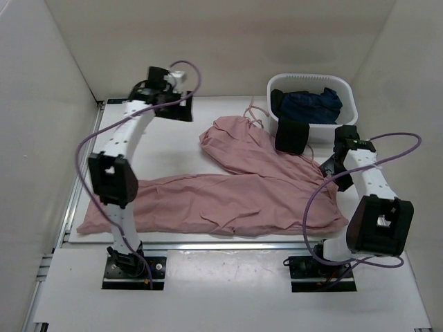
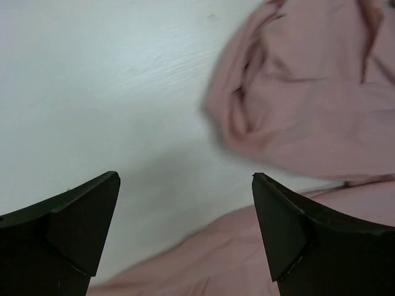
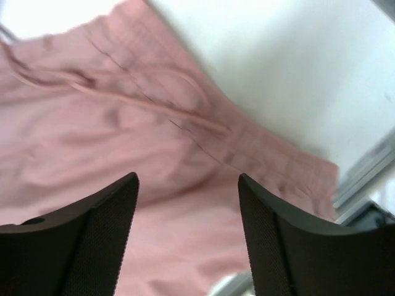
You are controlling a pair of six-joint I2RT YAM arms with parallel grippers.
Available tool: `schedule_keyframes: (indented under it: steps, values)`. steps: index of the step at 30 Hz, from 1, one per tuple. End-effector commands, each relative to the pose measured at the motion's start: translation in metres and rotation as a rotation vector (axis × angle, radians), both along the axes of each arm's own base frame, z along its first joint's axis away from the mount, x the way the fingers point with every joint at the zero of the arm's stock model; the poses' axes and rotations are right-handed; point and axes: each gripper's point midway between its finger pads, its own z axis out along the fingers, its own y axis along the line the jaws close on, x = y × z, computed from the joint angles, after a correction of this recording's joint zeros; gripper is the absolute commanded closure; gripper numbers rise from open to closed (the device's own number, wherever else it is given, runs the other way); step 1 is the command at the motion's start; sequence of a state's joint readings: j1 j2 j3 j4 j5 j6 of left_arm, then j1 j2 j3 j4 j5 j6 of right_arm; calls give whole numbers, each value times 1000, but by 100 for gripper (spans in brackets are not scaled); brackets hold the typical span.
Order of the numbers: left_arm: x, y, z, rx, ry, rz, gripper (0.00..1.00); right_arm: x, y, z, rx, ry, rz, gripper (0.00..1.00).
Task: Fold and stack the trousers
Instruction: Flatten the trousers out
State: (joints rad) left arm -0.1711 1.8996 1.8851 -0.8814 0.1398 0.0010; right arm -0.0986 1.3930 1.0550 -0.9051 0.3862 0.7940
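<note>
Pink trousers (image 1: 242, 187), one pair: rumpled and unfolded just in front of the basket (image 1: 311, 77), legs trailing left of it; no fold made, stacking undone; left gripper (image 2: 185, 234) wide open, empty, well left of basket; right gripper (image 3: 188, 234) parted, empty, over cloth beside it.

Left arm (image 1: 128, 135): upright from its base, elbow bent, forearm stretched toward the far left; left claw (image 2: 185, 179) tipped downward, jaws spread wide, nothing between its dark fingers (image 2: 74, 228). Right arm (image 1: 370, 180): folded back at the elbow, forearm reaching forward and inward; right claw (image 3: 188, 179) pointing down, jaws parted, nothing gripped between them. Both arms well apart, neither touching the other.
</note>
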Motion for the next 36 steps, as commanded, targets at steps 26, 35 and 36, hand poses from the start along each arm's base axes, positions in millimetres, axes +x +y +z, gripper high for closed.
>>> schedule_keyframes:
  steps: [26,35,36]
  values:
    - [-197,-51,-125,137,433,-267,41,-52,20,-74,142,267,75,100]
    - [-136,-47,-29,-101,193,-212,0,35,5,-6,62,12,168,35]
    - [-126,-53,-48,-103,250,-217,0,50,5,4,66,-37,174,32]
